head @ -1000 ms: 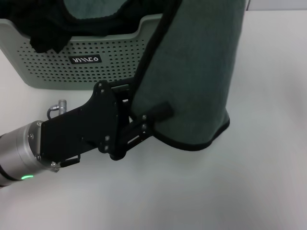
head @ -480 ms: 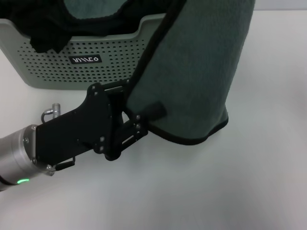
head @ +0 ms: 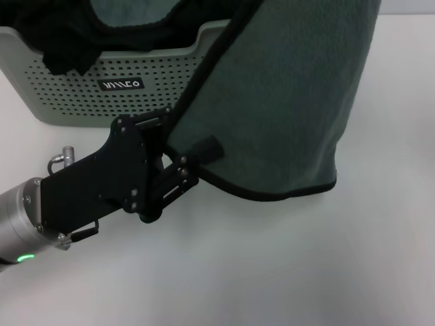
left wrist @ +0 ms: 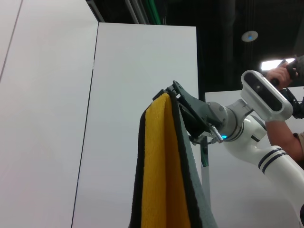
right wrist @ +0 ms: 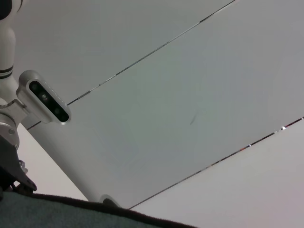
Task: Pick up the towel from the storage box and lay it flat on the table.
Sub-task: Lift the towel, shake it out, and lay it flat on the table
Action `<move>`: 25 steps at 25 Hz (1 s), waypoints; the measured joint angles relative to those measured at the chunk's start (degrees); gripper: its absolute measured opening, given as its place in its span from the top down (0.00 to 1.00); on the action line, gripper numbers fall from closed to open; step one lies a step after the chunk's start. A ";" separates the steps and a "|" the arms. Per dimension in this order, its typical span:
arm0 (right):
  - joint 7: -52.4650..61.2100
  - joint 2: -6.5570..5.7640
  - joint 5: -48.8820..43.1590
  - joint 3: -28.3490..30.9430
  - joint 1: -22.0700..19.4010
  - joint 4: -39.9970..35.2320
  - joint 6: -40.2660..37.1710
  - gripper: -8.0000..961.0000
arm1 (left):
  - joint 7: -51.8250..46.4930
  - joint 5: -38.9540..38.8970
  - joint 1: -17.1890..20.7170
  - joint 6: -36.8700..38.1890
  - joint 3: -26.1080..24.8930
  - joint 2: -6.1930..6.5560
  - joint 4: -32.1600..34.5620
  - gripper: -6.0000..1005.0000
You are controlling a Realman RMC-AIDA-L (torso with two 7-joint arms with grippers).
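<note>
Right now your left gripper (head: 194, 159) is part open around the black-edged side of the towel (head: 285, 102), well above the table (head: 306, 272) and just in front of the storage box (head: 81, 88). Your right gripper (left wrist: 173, 95) pinches the towel's top corner high up, so the towel hangs down like a curtain. Its bottom edge is in the air above the white table. Its back side is yellow. Some black fabric (head: 61, 41) droops over the box's front rim.
</note>
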 joint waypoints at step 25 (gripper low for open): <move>-0.99 1.34 -0.10 0.96 -4.29 -1.38 -0.45 0.98 | -2.15 -2.29 2.12 0.26 -0.72 -0.31 -0.02 0.98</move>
